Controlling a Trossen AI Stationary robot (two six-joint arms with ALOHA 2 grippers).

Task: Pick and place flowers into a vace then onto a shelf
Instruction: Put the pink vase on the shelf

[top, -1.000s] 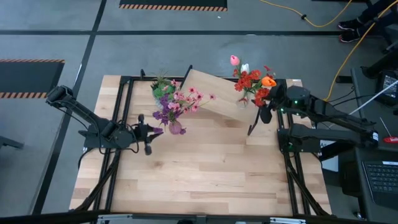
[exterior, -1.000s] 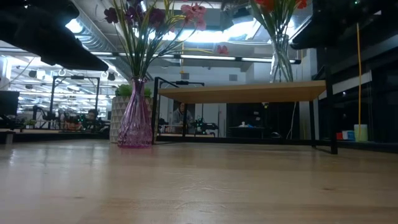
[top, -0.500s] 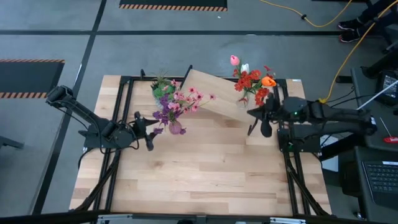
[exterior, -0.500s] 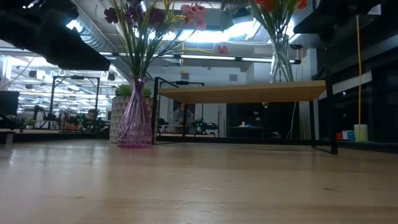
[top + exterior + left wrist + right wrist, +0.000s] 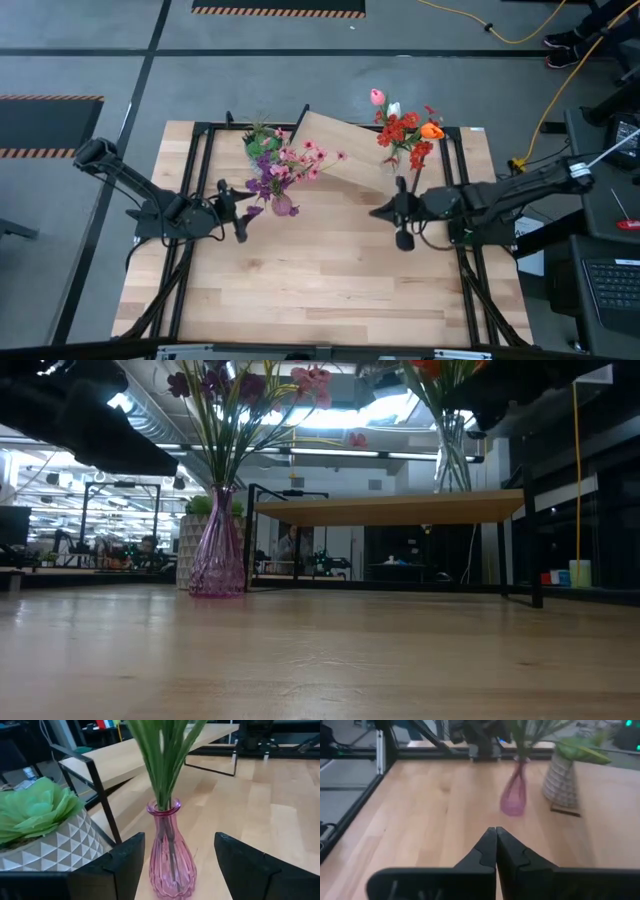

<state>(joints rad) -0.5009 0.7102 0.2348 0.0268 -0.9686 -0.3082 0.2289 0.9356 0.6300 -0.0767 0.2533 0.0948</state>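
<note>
Left gripper (image 5: 175, 865) fingers spread, pink vase (image 5: 171, 851) of flowers (image 5: 285, 165) between them, untouched. Right gripper (image 5: 496, 847) fingers clenched empty, frame center-right over tabletop (image 5: 320, 270).

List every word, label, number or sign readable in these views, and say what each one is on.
No readable text in any view.
Pink ribbed glass vase: no label.
White faceted plant pot: relief pattern only, no lettering.
Light wooden shelf board: bare.
Floor's orange-and-black striped tape: a marking, not writing.
Items in the room beyond the table: too small to read.
</note>
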